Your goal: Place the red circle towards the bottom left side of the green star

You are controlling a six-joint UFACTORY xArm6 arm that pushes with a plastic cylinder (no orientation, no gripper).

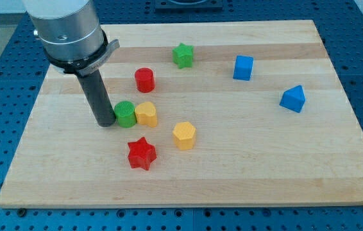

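Red circle (144, 79) sits below-left of green star (183, 55); my tip (106, 122) touches green cylinder (125, 113); no pincer visible.

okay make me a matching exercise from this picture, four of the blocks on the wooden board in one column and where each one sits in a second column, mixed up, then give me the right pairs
Column one
1. red cylinder block
2. green star block
3. blue triangular block
4. green cylinder block

Column two
A. farthest towards the view's right
B. right beside my tip, touching the yellow block
C. nearest the view's top, left of the blue cube
D. below and left of the green star, above the yellow block

Pairs: 1-D, 2-C, 3-A, 4-B
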